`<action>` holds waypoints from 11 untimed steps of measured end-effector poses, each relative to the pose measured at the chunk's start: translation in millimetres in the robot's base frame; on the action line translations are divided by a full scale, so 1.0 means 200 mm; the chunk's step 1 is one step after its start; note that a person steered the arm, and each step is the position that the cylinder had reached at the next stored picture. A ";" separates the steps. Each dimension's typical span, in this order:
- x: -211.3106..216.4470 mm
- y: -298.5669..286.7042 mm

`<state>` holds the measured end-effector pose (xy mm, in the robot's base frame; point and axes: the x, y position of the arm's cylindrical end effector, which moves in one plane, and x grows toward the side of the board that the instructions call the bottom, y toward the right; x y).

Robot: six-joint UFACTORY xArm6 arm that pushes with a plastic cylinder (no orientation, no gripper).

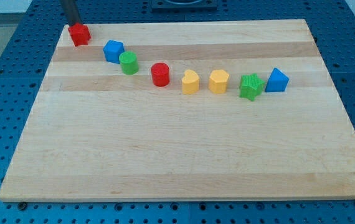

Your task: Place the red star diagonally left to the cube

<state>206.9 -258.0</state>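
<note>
Tip (73,23) down at the view's top left, touching the red star (79,33) from above; no jaws, nothing held. Pale wooden board (177,155) on a blue pegged surface (3,93). Blue cube (113,51) just right of the star, apart from it.

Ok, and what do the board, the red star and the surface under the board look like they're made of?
Board: looks like pale wood, matte, with lengthwise grain and joined strips visible. Red star: probably plastic, solid uniform colour, slightly glossy; possibly 3D-printed, too small to confirm. My tip sits just above it in the view. Surface underneath: blue perforated sheet with a regular hole grid; metal or plastic, unclear.
</note>
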 end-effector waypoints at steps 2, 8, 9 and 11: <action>0.39 0.05; 0.64 0.00; 0.34 -0.05; 0.06 0.40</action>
